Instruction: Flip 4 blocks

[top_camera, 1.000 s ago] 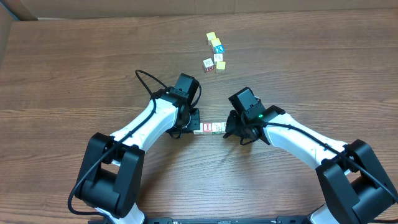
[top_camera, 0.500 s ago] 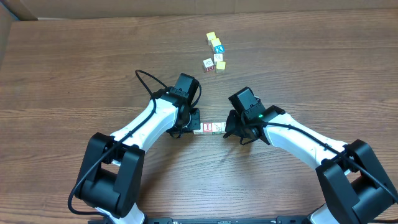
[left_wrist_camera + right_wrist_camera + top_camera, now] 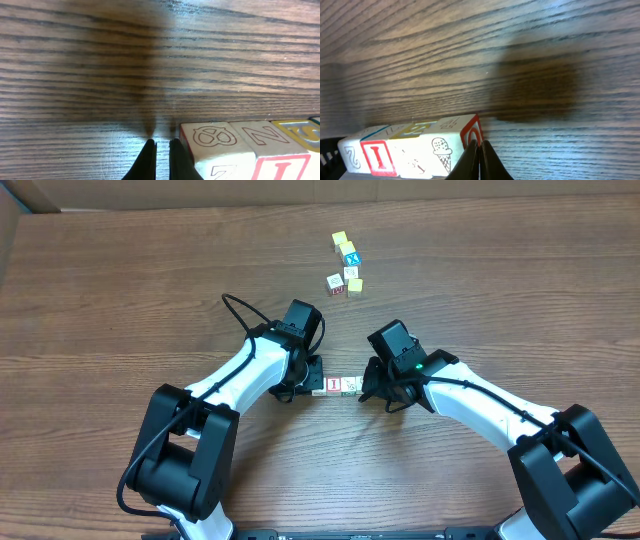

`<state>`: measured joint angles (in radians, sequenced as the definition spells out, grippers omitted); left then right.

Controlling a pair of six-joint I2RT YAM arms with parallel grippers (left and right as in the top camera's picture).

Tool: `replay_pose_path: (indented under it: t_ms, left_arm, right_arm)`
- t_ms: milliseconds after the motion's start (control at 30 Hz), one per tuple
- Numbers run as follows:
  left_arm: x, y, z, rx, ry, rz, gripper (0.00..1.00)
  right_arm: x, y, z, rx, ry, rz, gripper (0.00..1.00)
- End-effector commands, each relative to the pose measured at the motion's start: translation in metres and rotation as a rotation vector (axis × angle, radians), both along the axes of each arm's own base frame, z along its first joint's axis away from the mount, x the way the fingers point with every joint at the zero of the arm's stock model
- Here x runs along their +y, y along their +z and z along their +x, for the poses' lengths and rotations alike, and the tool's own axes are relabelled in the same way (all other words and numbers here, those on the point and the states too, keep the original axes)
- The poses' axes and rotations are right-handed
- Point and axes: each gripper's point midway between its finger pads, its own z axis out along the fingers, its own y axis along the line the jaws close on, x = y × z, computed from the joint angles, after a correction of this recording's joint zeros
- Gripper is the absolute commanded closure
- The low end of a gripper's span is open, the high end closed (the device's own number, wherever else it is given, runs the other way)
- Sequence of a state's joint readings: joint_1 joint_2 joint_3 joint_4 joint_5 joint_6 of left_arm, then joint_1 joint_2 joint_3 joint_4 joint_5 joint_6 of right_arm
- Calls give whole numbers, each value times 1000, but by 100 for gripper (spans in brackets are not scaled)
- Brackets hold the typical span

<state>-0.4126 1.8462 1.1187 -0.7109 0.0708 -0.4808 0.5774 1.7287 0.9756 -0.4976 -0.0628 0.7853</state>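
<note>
Four blocks [image 3: 338, 385] are lying in a side-to-side row; the left claw [image 3: 161, 146], clenched empty, is sitting just beside its left end, the right claw [image 3: 480, 146], also clenched empty, beside the other.

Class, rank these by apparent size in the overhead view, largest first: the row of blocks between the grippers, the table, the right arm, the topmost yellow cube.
1. table
2. right arm
3. row of blocks
4. yellow cube
No two look alike in size.
</note>
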Motion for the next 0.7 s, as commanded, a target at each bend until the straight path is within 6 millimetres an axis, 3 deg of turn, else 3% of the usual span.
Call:
replay_pose_path:
  t_ms: [0, 667]
  left_arm:
    - [-1, -4, -2, 13, 17, -6, 96]
    - [-5, 1, 9, -23, 12, -21, 96]
  right_arm:
    - [4, -2, -5, 21, 8, 24, 95]
    - [12, -1, -13, 89, -45, 89, 96]
